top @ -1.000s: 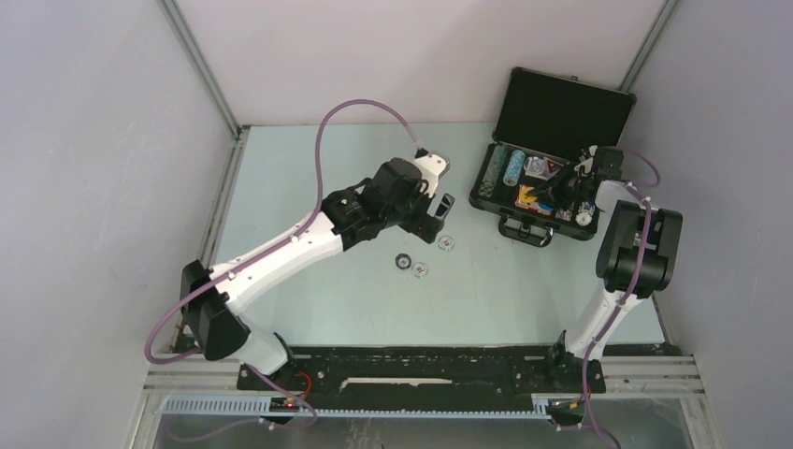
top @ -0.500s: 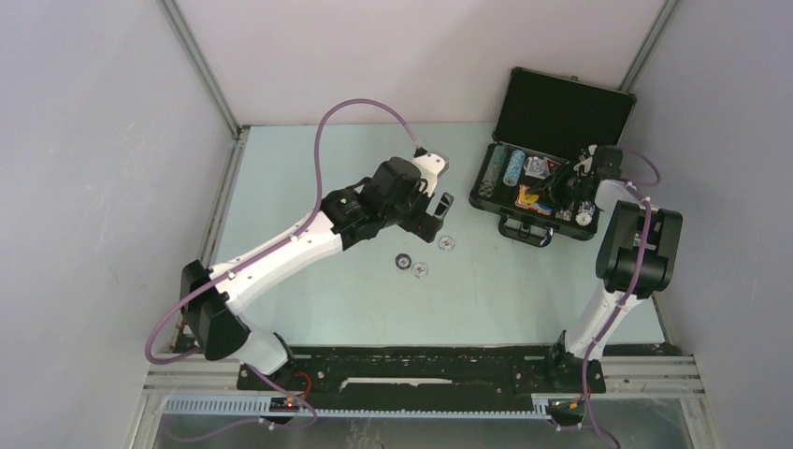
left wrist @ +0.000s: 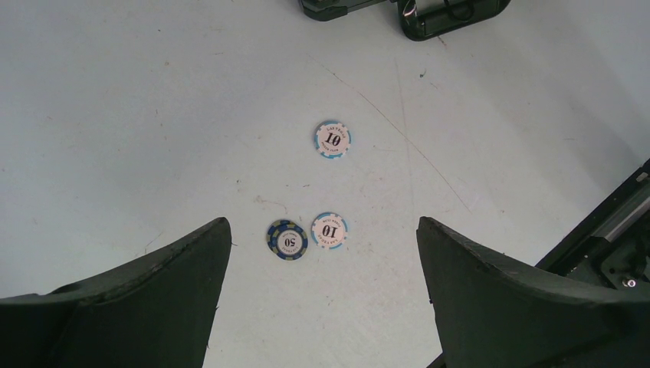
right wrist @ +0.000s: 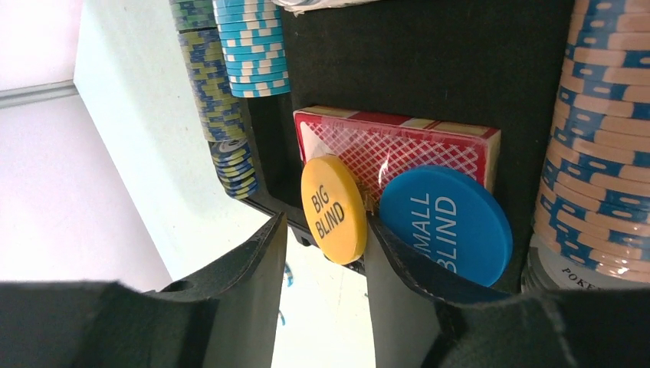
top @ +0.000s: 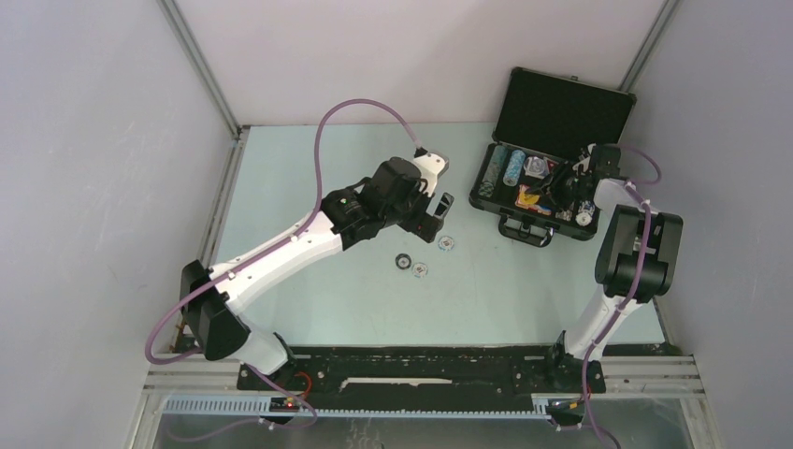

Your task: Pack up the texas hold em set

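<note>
The black briefcase (top: 561, 108) lies open at the back right of the table, with chip rows (top: 510, 168) inside. My right gripper (top: 564, 184) hovers over its tray. In the right wrist view this gripper (right wrist: 326, 222) is open around the yellow BIG BLIND disc (right wrist: 333, 208), which stands on edge against the right finger with a gap on its left. Beside it are the blue SMALL BLIND disc (right wrist: 448, 222) and a red card deck (right wrist: 398, 146). My left gripper (left wrist: 322, 230) is open wide above three loose chips: a 50 chip (left wrist: 287, 239) and two 10 chips (left wrist: 329, 230) (left wrist: 333, 139).
The case handle (left wrist: 452, 15) faces the table's middle. Chip stacks (right wrist: 605, 153) fill the case's right side and striped rows (right wrist: 215, 92) its left. The loose chips (top: 420, 269) lie mid-table left of the case. Grey walls close in on three sides.
The right wrist has shifted slightly over the case. The left arm and the loose chips on the table have stayed put.
</note>
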Motion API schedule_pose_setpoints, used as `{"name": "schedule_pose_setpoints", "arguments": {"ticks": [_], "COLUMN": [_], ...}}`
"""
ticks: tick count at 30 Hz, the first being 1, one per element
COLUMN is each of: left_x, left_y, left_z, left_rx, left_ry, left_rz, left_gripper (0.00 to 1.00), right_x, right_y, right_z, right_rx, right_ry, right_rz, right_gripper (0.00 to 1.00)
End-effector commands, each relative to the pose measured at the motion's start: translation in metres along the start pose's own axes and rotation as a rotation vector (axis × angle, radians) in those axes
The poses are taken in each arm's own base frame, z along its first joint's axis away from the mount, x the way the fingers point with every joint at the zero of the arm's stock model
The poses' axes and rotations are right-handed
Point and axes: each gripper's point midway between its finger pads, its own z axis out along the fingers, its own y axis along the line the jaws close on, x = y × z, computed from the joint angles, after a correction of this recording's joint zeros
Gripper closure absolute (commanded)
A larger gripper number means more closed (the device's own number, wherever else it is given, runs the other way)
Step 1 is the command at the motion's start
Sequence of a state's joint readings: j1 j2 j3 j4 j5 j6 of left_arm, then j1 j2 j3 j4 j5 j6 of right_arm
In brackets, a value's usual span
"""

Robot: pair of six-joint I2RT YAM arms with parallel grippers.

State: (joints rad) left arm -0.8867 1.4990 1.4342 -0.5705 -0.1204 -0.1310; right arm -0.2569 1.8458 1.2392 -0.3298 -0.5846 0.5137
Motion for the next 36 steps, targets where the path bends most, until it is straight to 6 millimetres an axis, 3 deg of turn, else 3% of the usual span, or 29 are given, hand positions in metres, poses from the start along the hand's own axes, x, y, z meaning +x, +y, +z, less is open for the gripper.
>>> {"name": "schedule_pose_setpoints", "arguments": {"ticks": [1,21,36], "left_x": [-0.022,-0.02,-0.02], "left_y": [-0.001,-0.003,-0.006], "left_z": [-0.013,-0.012,-0.011], "left_rx": [0.016,0.027,0.042], "left_ry": [-0.067,-0.059,-0.056], "left_rz": [-0.005,-0.004,-0.006], "left_gripper": [0.03,0.03,0.03], "right_x": [-0.011,-0.024,-0.031], "right_y": [0.011,0.033,0.022], "right_z": [-0.015,-0.021,-0.039], "right_rx": [0.016,0.004,0.099], "right_ry": [-0.049,-0.079,-0.121], "right_rz": [-0.06,-0.093,-0.102], "right_gripper": [0.49,0.49,0.49]}}
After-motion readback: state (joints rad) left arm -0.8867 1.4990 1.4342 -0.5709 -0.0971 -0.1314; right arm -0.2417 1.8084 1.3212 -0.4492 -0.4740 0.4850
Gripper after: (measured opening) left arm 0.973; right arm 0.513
